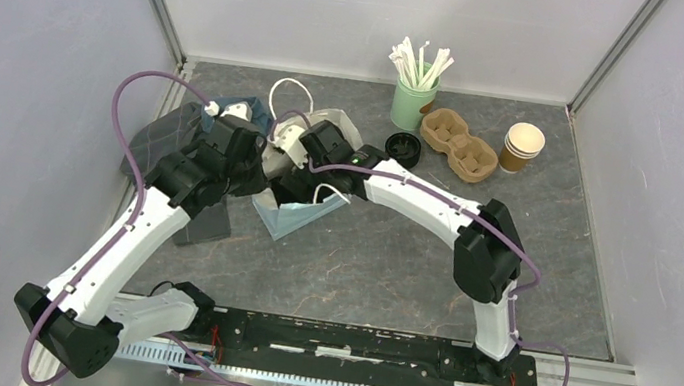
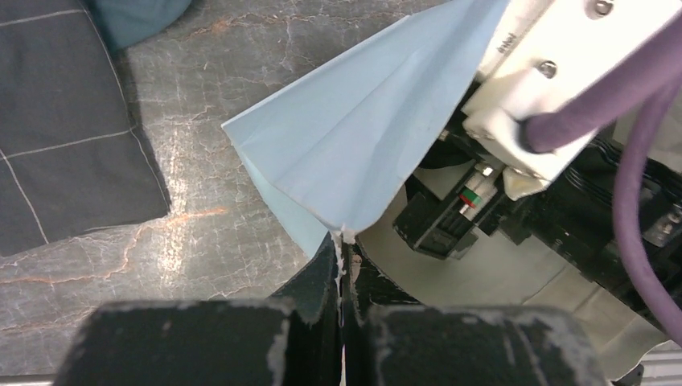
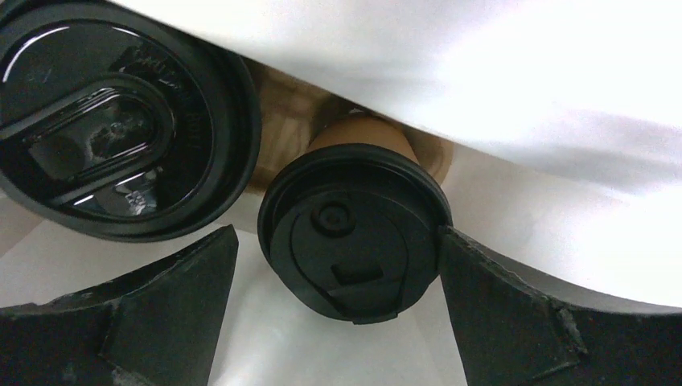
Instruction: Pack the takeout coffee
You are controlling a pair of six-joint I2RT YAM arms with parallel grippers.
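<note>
Both takeout coffees lie inside a light blue paper bag (image 1: 300, 212) with a white inside. In the right wrist view one black-lidded brown cup (image 3: 354, 229) sits between my right gripper's (image 3: 338, 241) spread fingers. The right fingertip (image 3: 458, 257) touches its lid and the left fingertip stands a little off it. The second cup's black lid (image 3: 104, 112) is at upper left. In the top view my right gripper reaches into the bag's mouth, its fingers hidden. My left gripper (image 2: 346, 249) is shut on the bag's blue edge (image 2: 354, 153).
A green cup of white stirrers (image 1: 416, 92), a brown cardboard cup carrier (image 1: 459, 141), a stack of lidless brown cups (image 1: 522, 148) and black lids (image 1: 403, 147) stand at the back right. Dark grey cloth (image 1: 164, 138) lies at the left.
</note>
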